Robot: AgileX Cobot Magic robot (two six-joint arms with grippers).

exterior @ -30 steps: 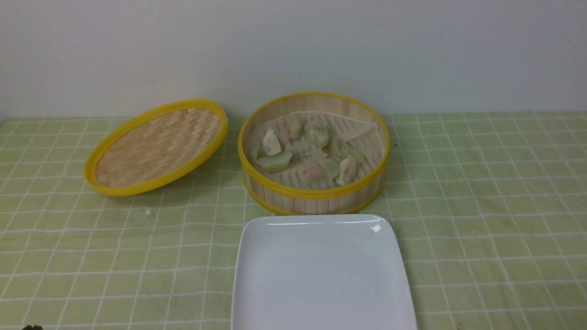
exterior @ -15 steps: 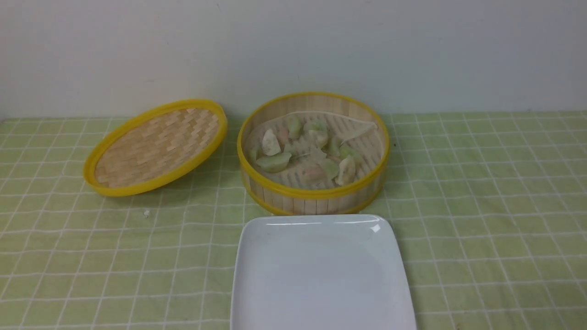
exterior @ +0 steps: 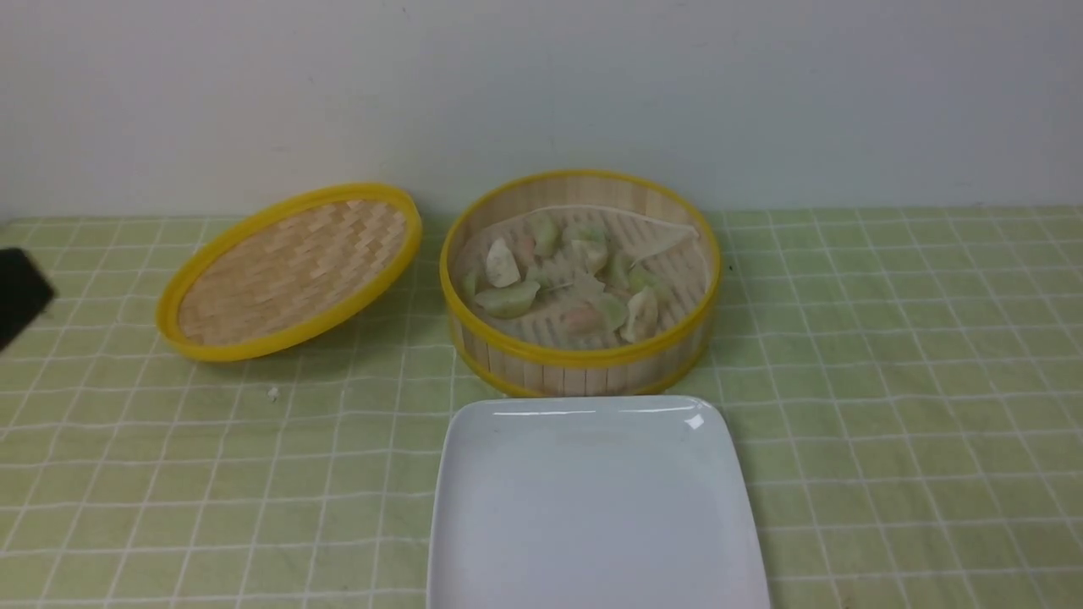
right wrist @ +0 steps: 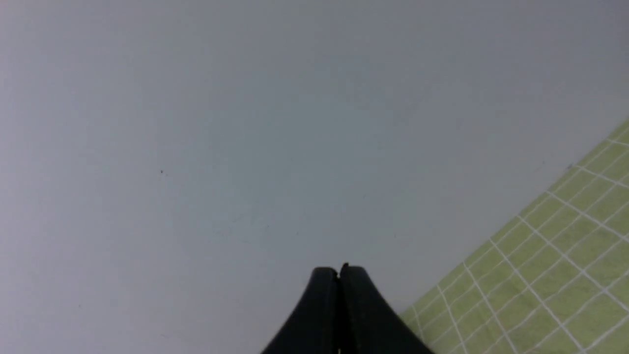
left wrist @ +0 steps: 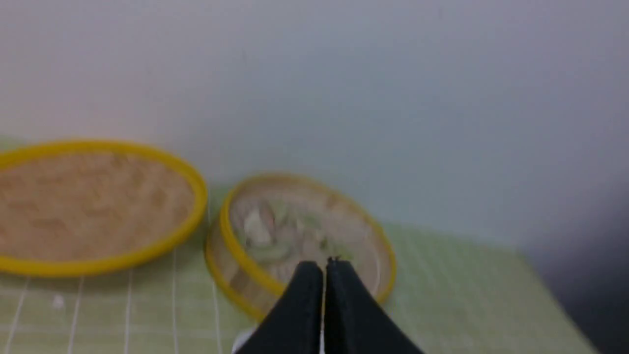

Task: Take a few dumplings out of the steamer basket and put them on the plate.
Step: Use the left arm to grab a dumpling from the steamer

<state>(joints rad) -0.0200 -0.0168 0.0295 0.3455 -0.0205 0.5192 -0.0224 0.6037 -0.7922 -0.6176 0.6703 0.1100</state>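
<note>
The steamer basket (exterior: 584,376) is set on the desk (exterior: 888,381), and the dumplings (exterior: 508,299) are held inside it, scattered over its pale liner. Just in front of the basket, the plate (exterior: 596,499) is seen, bare. To the basket's left, the woven lid (exterior: 292,275) is propped at a tilt. The left hand (left wrist: 325,265) is fully closed, with nothing gripped; the right hand (right wrist: 341,270) is likewise closed and nothing is gripped by it.

Plain pale wall (exterior: 541,101) behind
</note>
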